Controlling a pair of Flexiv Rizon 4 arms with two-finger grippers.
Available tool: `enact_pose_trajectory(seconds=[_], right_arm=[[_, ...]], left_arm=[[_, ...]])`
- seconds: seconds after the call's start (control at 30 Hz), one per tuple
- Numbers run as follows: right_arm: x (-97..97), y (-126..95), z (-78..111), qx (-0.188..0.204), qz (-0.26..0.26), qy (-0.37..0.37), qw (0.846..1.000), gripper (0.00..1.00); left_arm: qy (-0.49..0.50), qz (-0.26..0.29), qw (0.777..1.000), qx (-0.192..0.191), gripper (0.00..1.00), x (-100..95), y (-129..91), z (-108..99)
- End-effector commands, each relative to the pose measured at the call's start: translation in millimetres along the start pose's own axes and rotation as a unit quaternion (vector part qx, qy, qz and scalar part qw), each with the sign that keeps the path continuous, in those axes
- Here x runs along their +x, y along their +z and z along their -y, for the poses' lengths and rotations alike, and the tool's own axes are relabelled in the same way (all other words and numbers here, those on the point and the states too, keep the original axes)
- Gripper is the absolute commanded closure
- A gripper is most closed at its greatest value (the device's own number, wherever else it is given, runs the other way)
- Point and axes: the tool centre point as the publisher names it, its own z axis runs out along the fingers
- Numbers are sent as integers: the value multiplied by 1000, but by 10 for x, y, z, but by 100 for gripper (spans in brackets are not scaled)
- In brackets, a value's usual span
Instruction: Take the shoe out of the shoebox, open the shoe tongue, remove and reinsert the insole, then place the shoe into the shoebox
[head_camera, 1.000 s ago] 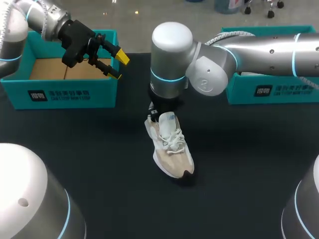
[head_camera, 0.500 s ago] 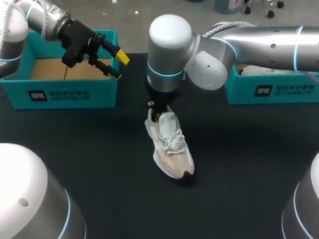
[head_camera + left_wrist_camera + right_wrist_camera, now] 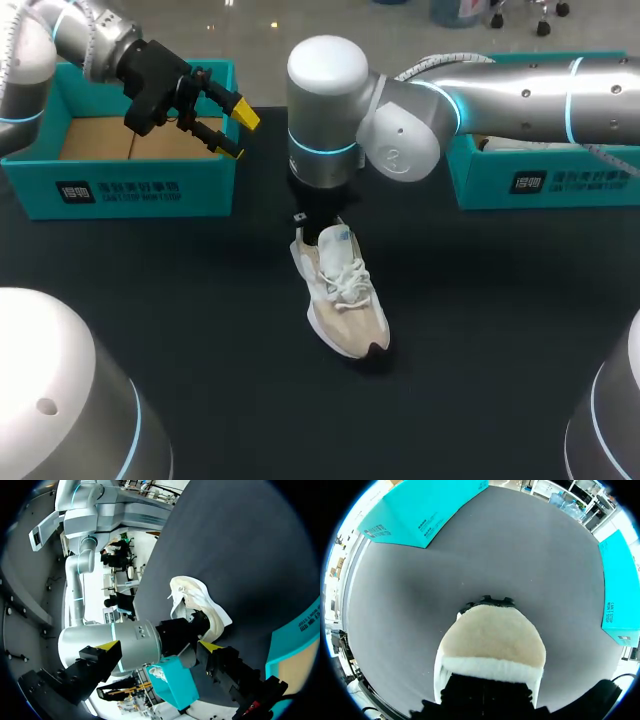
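Where shoebox front bears white print, left gripper hovers, fingers apart.

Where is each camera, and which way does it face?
Head: above, behind; looks down on table; left arm, right arm show.
Left wrist: near the left shoebox, facing shoe and right arm; open left gripper shows.
Right wrist: just above the shoe, looking down on it; dark right gripper shows.
All share the shoe.

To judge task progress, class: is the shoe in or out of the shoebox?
Out. The shoe lies on the table, apart from the left shoebox, whose inside shows only bare cardboard.
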Motion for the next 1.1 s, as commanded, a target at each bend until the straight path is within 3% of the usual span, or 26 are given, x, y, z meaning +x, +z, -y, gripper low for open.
enact_pose_trajectory(seconds=[0.03,0.2,0.3,0.47,0.8,1.1], right_arm=[[-5,59,115,4,3,3,1000,100],[-41,-158,171,-2,10,13,1000,100],[-40,-287,193,27,16,11,999,100],[-38,-366,237,36,22,17,999,100],[-67,-102,332,79,18,24,996,100],[-86,-26,400,108,14,31,994,100]], left_arm=[[1,-2,1000,1,0,-1,-3,3],[1,-2,1000,1,0,-1,-3,3],[1,-2,1000,1,0,-1,-3,3],[1,-2,1000,1,0,-1,-3,3],[1,-2,1000,1,0,-1,-3,3],[1,-2,1000,1,0,-1,-3,3]])
